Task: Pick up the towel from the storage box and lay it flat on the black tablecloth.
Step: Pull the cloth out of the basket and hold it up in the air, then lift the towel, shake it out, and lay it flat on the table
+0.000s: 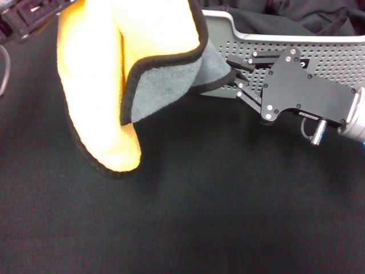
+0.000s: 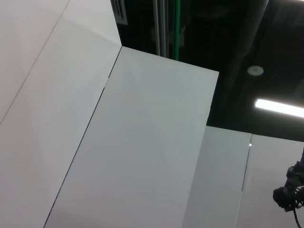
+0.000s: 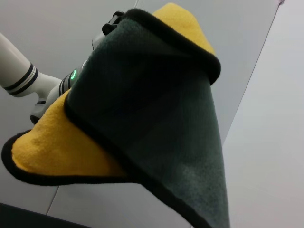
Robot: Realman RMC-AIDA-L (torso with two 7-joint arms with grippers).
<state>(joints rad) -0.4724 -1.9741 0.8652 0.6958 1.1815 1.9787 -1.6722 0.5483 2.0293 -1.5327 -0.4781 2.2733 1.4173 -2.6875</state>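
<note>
Over the black tablecloth (image 1: 217, 200) — right gripper (image 1: 232, 77) is closing on the hanging towel (image 1: 114, 74) corner; left gripper's state unclear.

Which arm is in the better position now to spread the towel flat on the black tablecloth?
Right, probably. The right gripper is already closing on the towel's grey corner above the black tablecloth, beside the storage box. The left gripper itself is out of view, though it seems to hold the towel's top.

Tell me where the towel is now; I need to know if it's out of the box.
In the head view the towel hangs upper left above the black tablecloth, one corner being closed on by the right end effector beside the storage box.
</note>
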